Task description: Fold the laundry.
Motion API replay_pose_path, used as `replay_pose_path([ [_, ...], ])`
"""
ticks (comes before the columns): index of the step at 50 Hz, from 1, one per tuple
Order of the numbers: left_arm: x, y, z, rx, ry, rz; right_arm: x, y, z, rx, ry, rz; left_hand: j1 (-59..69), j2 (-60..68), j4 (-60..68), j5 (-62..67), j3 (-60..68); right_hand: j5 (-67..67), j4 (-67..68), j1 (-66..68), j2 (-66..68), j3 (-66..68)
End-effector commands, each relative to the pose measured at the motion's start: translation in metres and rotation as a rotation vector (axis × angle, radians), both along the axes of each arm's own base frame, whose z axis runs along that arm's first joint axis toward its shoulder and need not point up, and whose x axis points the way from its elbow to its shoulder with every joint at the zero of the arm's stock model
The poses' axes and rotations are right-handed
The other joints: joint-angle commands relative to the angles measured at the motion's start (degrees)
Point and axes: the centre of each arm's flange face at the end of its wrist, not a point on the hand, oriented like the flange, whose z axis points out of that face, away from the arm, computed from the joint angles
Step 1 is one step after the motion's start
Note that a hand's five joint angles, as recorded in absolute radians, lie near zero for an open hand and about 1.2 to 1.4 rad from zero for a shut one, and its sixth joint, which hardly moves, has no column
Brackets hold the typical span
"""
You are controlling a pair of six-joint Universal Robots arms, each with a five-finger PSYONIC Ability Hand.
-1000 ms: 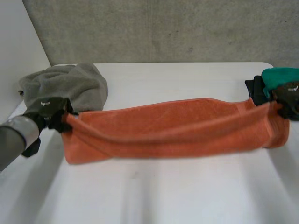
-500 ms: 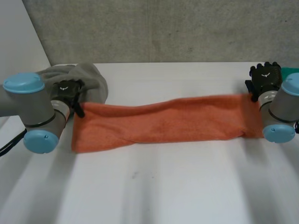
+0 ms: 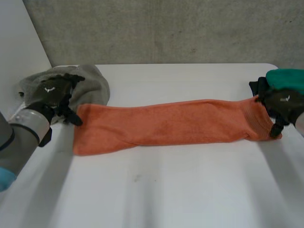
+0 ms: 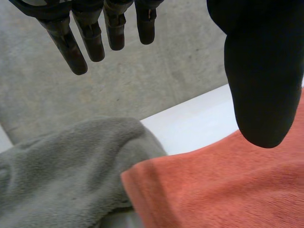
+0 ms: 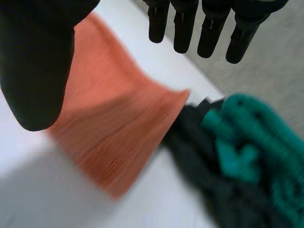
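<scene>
An orange towel [image 3: 166, 126] lies folded in a long strip across the white bench [image 3: 156, 194]. At the towel's left end is the left hand [image 3: 52, 92], its fingers and thumb spread apart and empty. At the right end the right hand [image 3: 284, 103] is also spread, hiding that corner; I cannot tell whether it touches. A grey cloth [image 3: 90, 85] sits behind the towel's left end. A green cloth [image 3: 287, 78], cut off, covers most of a black cloth [image 3: 260, 88] beside the right end.

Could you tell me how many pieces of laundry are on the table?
4: orange towel across the middle, grey towel at its left end, green cloth and black cloth at its right end; others may be hidden.
</scene>
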Motion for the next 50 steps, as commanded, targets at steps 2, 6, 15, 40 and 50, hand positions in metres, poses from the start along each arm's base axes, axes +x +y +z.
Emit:
replay_pose_path([
  [2, -0.009, 0.009, -0.014, 0.023, 0.053, -0.056, -0.010, -0.014, -0.051, -0.008, 0.015, -0.013, -0.8, -1.9, -1.8, -2.9, -2.3, 9.8, 10.4, 10.7, 10.5, 10.1],
  [6, -0.013, 0.011, -0.016, 0.030, 0.057, -0.063, -0.013, -0.029, -0.066, -0.056, 0.024, -0.031, -0.8, -1.9, -1.8, -2.9, -2.3, 44.1, 44.7, 45.0, 44.8, 44.5],
  [15, -0.013, 0.017, -0.003, 0.005, 0.068, -0.058, -0.068, -0.045, -0.036, -0.159, 0.036, -0.323, -0.8, -1.9, -1.8, -2.9, -2.3, 63.0, 63.5, 63.9, 63.7, 63.3],
  [40, -0.006, 0.032, 0.009, 0.008, 0.099, -0.045, 0.156, 0.054, 0.019, -0.667, 0.144, 0.587, -0.8, -1.9, -1.8, -2.9, -2.3, 63.0, 63.5, 63.9, 63.7, 63.3],
  [50, -0.016, 0.039, 0.000, 0.035, 0.089, -0.082, 0.245, 0.159, -0.064, -0.584, 0.154, 0.975, -0.8, -1.9, -1.8, -2.9, -2.3, 63.0, 63.5, 63.9, 63.7, 63.3],
])
